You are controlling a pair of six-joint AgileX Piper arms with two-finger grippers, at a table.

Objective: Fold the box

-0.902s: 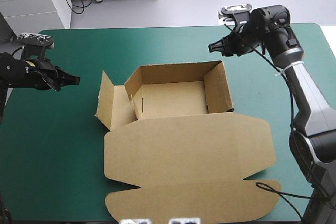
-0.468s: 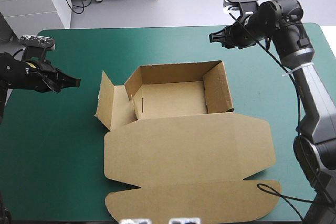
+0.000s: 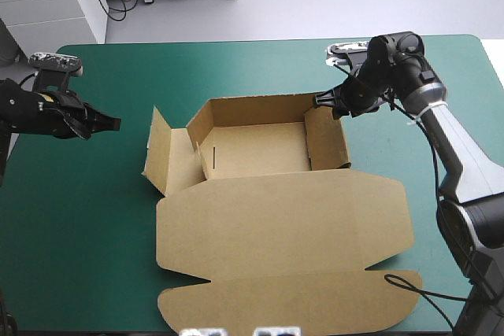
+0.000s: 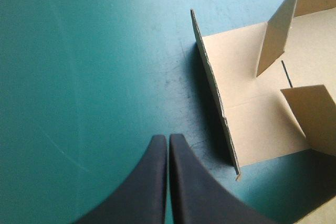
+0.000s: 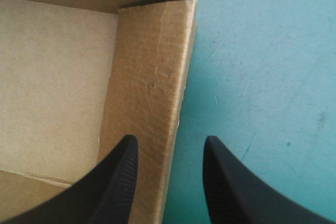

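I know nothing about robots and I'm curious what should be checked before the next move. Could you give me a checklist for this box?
1. Open right gripper: ok, fingers apart.
2. Straddling the box at its right wall: not yet, fingers still above it.
3. Contact with that wall: not yet.
4. Tucked left flap: not ok, it splays outward.
5. Clear left gripper: ok, shut, over the teal-green cover, apart from the flap.

matt brown board box [image 3: 276, 226], scuffed teal-green cover [image 3: 79, 234]
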